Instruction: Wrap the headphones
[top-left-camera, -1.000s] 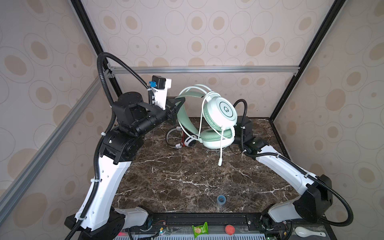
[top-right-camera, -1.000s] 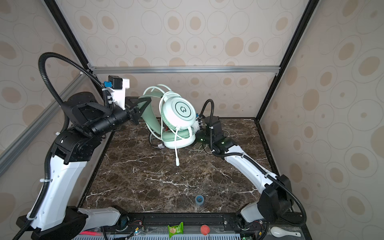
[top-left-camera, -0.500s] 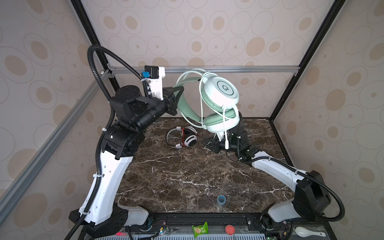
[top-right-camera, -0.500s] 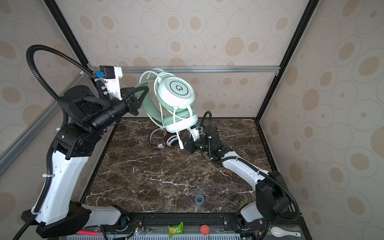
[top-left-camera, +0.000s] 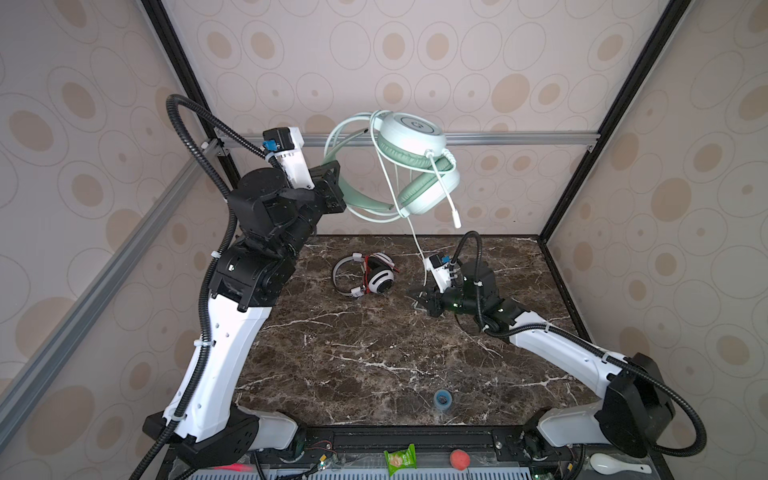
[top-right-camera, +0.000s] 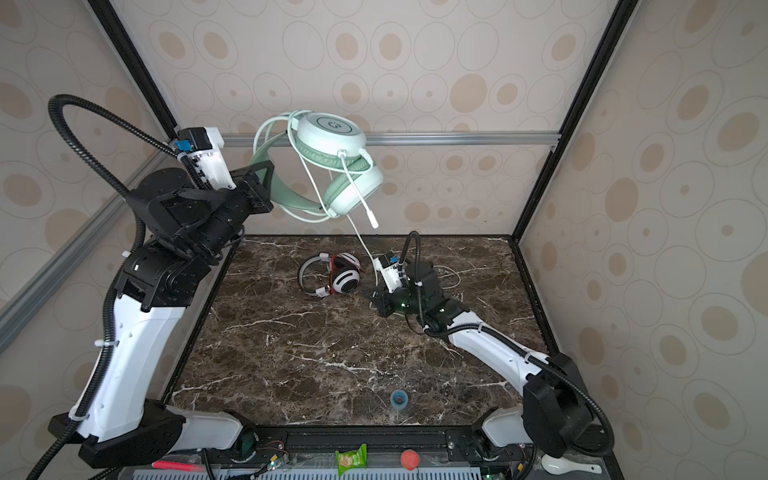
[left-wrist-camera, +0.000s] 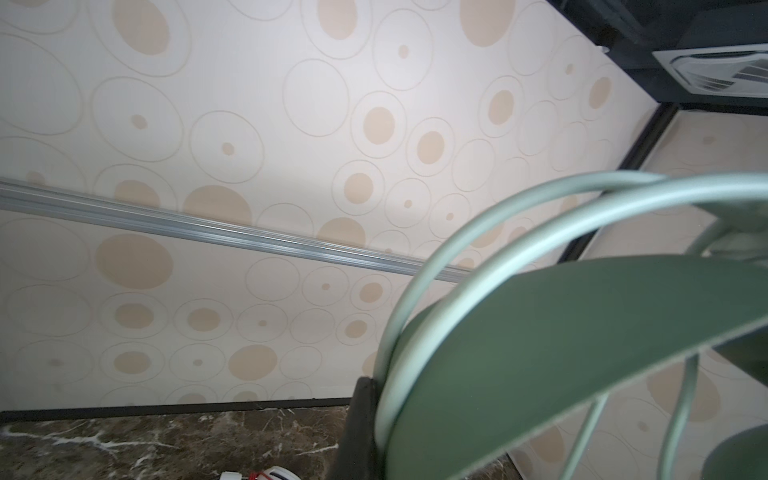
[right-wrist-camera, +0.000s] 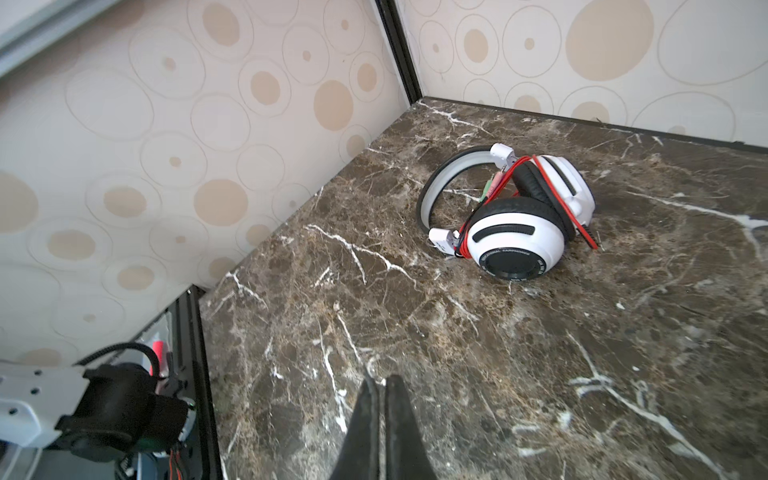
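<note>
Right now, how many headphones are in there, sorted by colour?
Mint headphones: 1
White-and-black headphones: 1
Total: 2

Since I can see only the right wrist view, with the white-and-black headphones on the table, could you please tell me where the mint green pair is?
Observer: The mint green headphones hang well clear above the table, with the left tool shut on their headband.
Operator: Thank you; where does their cable run?
Observer: The pale cable drops to the table right by the right tool, outside your frame.
Operator: Is my tool gripping it?
Observer: Yes; more of the cable lies looped on the table behind the right arm.
</note>
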